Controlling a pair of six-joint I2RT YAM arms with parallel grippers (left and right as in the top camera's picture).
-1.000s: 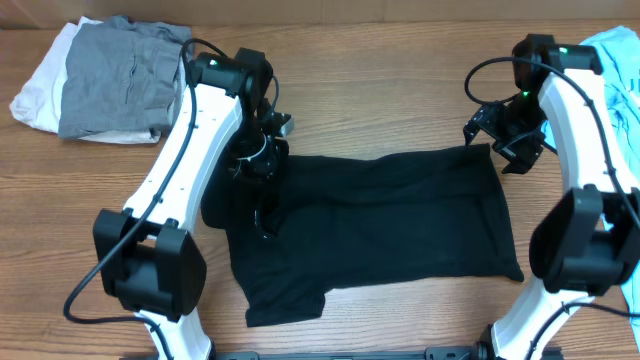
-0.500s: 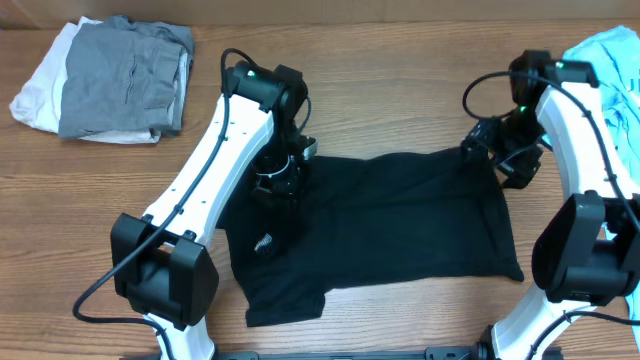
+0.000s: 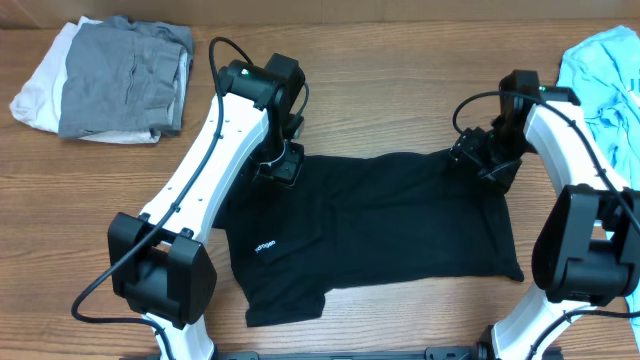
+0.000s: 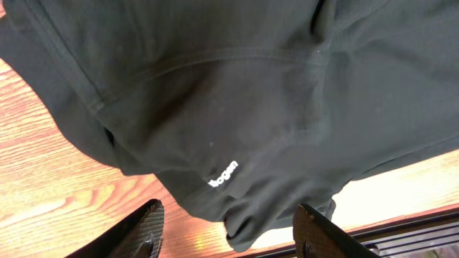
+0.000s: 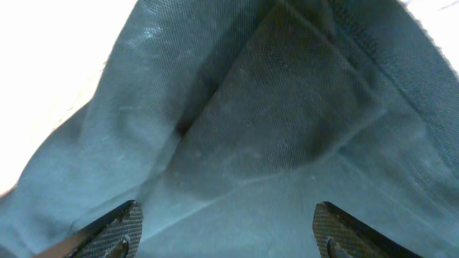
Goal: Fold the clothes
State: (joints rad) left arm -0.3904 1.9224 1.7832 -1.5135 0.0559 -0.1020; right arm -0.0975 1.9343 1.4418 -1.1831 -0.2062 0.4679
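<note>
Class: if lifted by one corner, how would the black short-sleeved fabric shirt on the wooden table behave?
Probably floppy: the black short-sleeved fabric shirt lies flat with soft creases and folds. Likely light, as it looks thin. Pushed, it would probably bunch rather than slide whole.

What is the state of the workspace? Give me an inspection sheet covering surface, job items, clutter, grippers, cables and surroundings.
surface: wooden table, bare wood showing around the garments.
job's things: black shirt spread mid-table, white logo facing up near its left side; grey garment stacked on a white garment at the far left; light blue garment bunched at the far right edge.
clutter: nothing seen.
grippers: left gripper open above the shirt; right gripper open, close over the shirt's far right corner.
cables: left arm's cable and right arm's cable, black, looping off the arms.
surroundings: nothing seen.
</note>
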